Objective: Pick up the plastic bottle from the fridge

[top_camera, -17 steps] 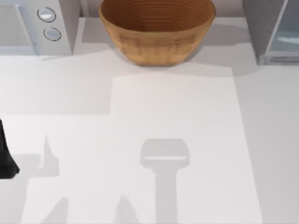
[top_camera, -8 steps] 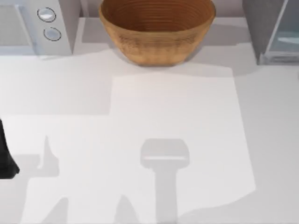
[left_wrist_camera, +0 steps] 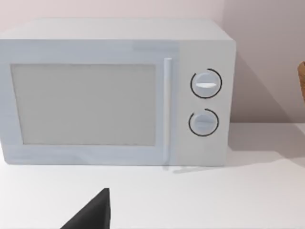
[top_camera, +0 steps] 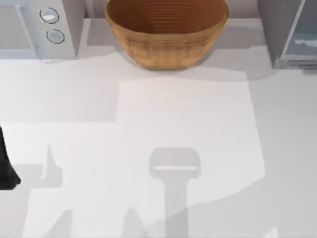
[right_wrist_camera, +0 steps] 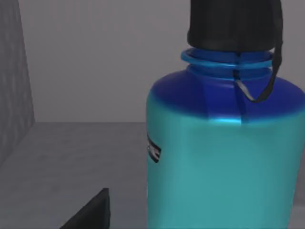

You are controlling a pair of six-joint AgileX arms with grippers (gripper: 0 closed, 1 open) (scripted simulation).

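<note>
The plastic bottle (right_wrist_camera: 219,157) stands upright very close in the right wrist view, with a teal body, a blue shoulder and a dark cap with a strap. It sits on the grey floor inside the fridge (right_wrist_camera: 66,152), with grey walls behind and beside it. A dark part of my right gripper (right_wrist_camera: 90,214) shows just beside the bottle's base. In the top view the fridge (top_camera: 277,29) is at the table's far right corner, its pale glassy panel facing the right edge. My left gripper (left_wrist_camera: 90,217) is parked at the table's left edge, facing the microwave.
A grey microwave (top_camera: 34,29) with two round knobs stands at the far left. A big woven basket bowl (top_camera: 166,32) sits at the far middle. The white table (top_camera: 183,119) carries arm shadows near the front.
A broad shadow has spread up from the table's front right corner. The left arm has not moved.
</note>
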